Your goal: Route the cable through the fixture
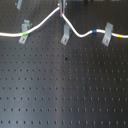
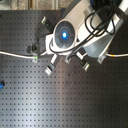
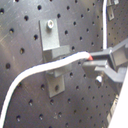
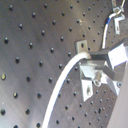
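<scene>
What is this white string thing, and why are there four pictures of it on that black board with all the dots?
It is one moment seen by four cameras. The dotted black metal board is a table full of screw holes. Small grey metal clips are bolted to it; these are the fixture. The long thin white cable with green, blue and yellow bands lies across them.

The first exterior view looks at the board from the side. The second exterior view looks straight down, so the big white robot arm with a blue light hides much of the scene. The two wrist views come from cameras riding on the robot's gripper, its hand. There you see dark fingers pinching the cable right beside one grey clip.
</scene>
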